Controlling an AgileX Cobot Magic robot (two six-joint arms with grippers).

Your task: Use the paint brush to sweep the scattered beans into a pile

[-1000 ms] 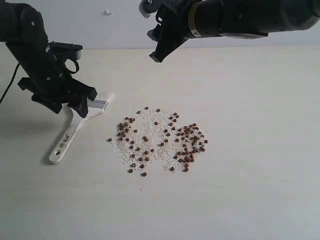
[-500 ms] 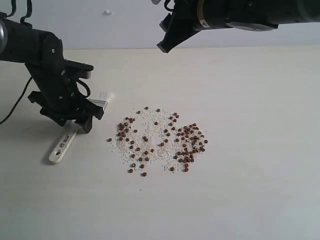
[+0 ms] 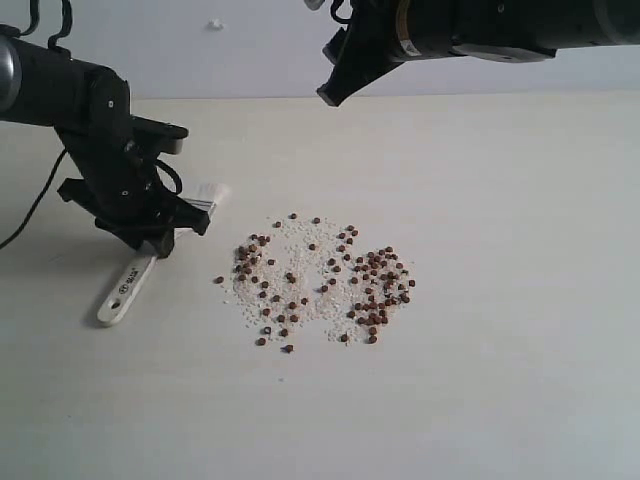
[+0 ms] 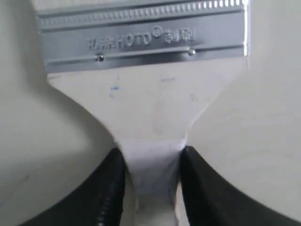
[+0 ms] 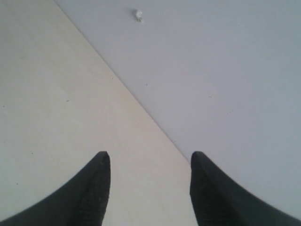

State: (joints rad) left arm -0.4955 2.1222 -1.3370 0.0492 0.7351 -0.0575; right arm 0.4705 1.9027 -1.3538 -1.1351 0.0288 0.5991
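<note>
The paint brush (image 3: 125, 291) lies flat on the table at the left, its bristles (image 3: 212, 190) pointing to the back right. My left gripper (image 3: 160, 240) is down on the handle just behind the silver ferrule (image 3: 201, 207). In the left wrist view its black fingers (image 4: 110, 183) press both sides of the paint brush's (image 4: 150, 108) narrow neck, so the left gripper (image 4: 151, 157) is shut on it. The beans (image 3: 375, 285) lie scattered mid-table among white grains, denser on the right, looser on the left (image 3: 258, 268). My right gripper (image 3: 328, 95) hangs open high at the back, holding nothing.
White grains (image 3: 300, 250) form a pale patch under and between the beans. A small white blob (image 3: 214, 23) sticks to the back wall, also in the right wrist view as a blob (image 5: 138, 15). The right gripper (image 5: 150, 157) looks at the table's far edge.
My left gripper came down over the brush handle and closed on its neck. The right arm rose and shifted right a second ago, then held still. The beans have not moved.
</note>
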